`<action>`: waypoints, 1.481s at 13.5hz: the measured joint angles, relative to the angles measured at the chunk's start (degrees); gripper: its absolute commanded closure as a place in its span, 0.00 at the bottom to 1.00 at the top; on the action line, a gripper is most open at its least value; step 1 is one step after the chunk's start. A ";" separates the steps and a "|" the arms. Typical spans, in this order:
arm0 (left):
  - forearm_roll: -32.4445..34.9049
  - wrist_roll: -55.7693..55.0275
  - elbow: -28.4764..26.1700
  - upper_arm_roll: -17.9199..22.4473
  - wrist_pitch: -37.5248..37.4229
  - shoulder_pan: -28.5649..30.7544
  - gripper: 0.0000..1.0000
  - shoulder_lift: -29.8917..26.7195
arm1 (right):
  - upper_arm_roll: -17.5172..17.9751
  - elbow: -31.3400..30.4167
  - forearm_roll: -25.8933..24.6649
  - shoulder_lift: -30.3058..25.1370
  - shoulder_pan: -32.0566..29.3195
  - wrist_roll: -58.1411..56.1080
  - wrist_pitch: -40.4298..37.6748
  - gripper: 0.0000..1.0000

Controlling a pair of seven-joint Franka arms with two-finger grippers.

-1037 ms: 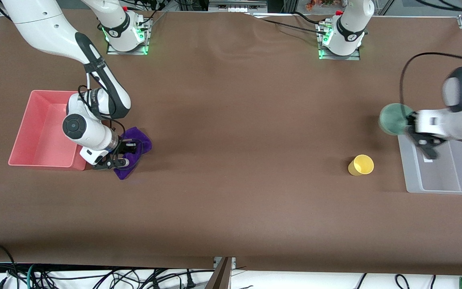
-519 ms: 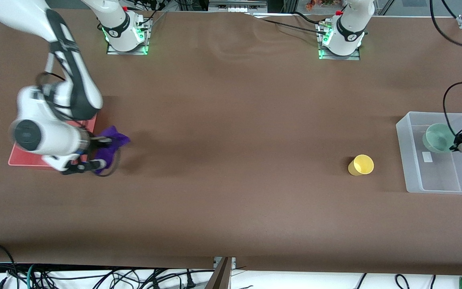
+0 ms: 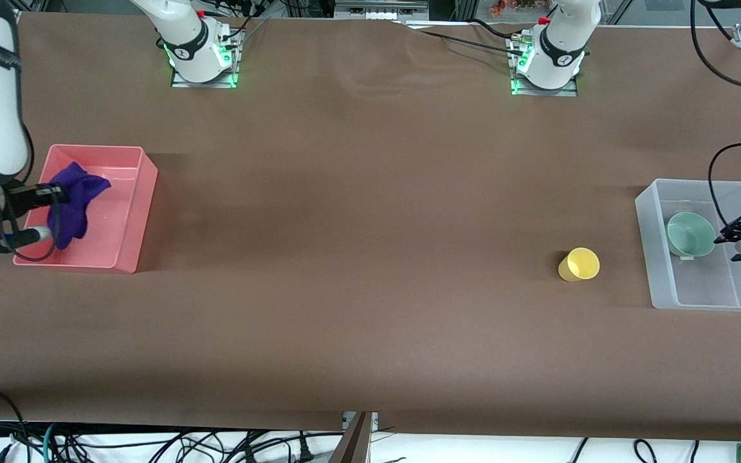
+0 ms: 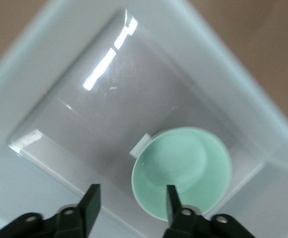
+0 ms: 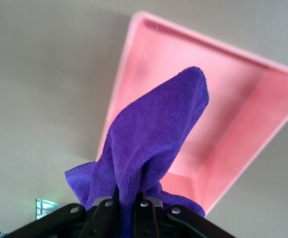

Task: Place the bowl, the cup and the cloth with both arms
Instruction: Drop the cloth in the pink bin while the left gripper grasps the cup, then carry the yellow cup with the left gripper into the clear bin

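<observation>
My right gripper (image 3: 39,213) is shut on the purple cloth (image 3: 71,202) and holds it in the air over the pink bin (image 3: 146,186). In the right wrist view the cloth (image 5: 153,134) hangs from my right gripper (image 5: 129,208) above the pink bin (image 5: 228,94). The mint-green bowl (image 3: 691,235) lies in the clear bin (image 3: 644,244). My left gripper (image 3: 735,243) is open over that bin, beside the bowl. The left wrist view shows the bowl (image 4: 183,171) below the open left gripper (image 4: 131,206). The yellow cup (image 3: 579,264) sits on the table beside the clear bin.
The clear bin (image 4: 59,114) stands at the left arm's end of the table, the pink bin at the right arm's end. The brown table (image 3: 370,212) stretches between them. Both arm bases stand along its edge farthest from the front camera.
My right gripper lifted the cloth from the table beside the pink bin and carried it over the bin. My left gripper carried the bowl over the clear bin and let it go.
</observation>
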 measured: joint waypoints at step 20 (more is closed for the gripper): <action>-4.42 -45.90 -6.87 -12.79 6.57 -10.00 1.00 4.79 | 10.62 5.89 4.13 -7.52 0.15 16.60 -5.72 0.00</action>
